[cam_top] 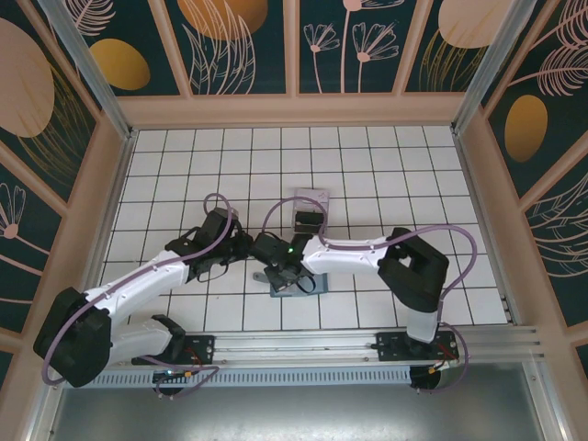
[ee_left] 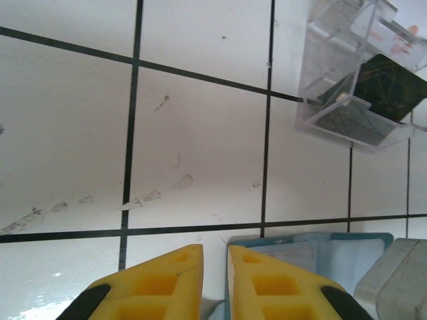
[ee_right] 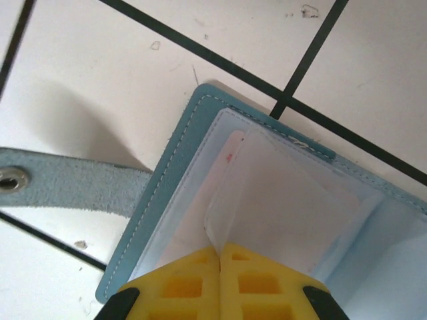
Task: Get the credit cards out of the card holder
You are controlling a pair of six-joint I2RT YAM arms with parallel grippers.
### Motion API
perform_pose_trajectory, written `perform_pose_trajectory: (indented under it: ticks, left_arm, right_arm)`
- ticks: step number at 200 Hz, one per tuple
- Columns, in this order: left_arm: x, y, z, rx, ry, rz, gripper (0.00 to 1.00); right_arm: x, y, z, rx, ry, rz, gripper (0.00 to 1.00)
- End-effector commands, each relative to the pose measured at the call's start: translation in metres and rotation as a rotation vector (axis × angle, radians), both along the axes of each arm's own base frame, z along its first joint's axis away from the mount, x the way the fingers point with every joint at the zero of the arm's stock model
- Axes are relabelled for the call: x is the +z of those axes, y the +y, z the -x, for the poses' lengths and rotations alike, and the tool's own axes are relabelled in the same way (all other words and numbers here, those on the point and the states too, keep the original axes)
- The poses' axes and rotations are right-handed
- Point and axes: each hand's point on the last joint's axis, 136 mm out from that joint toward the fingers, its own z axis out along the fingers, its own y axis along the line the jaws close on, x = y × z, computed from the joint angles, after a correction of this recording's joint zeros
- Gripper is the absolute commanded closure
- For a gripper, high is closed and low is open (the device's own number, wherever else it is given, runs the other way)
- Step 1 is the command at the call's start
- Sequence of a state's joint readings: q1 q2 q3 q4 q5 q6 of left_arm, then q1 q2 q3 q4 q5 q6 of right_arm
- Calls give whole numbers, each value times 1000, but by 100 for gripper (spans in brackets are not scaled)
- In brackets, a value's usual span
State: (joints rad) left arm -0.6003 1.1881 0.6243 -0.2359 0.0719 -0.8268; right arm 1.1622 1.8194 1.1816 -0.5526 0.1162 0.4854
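Right gripper (ee_right: 219,257) clamped on the card holder's (ee_right: 140,233) pocket, left gripper (ee_left: 215,267) barely parted, empty — pulling may drag the holder, not the pale credit card (ee_right: 280,200).

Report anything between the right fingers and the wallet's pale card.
A translucent plastic sleeve covers the pale whitish card inside the soft teal-blue bifold wallet; the right gripper, fingers shut, meets that sleeve's edge.
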Motion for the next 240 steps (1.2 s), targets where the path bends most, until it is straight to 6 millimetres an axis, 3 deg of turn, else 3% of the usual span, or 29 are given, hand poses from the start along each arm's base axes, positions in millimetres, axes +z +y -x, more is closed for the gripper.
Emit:
perform_pose_trajectory:
  ticks: [1, 34, 68, 117, 172, 240]
  left_arm:
    - [-5, -5, 10, -34, 38, 26, 82]
    - [-14, -18, 18, -61, 67, 27, 83]
    - [-26, -45, 32, -126, 109, 34, 83]
    - [-45, -67, 49, -179, 183, 35, 83]
    - [-46, -95, 62, -259, 213, 84, 83]
    - [-58, -106, 66, -301, 265, 55, 82]
  right_arm:
    - [20, 7, -2, -27, -4, -144, 96]
    - [30, -2, -7, -64, -13, -283, 97]
    - [33, -9, -1, -73, 30, -441, 96]
    - [42, -19, 7, -65, 31, -605, 95]
    - [49, -32, 7, -69, 21, -699, 94]
    - [51, -33, 10, -44, 31, -732, 94]
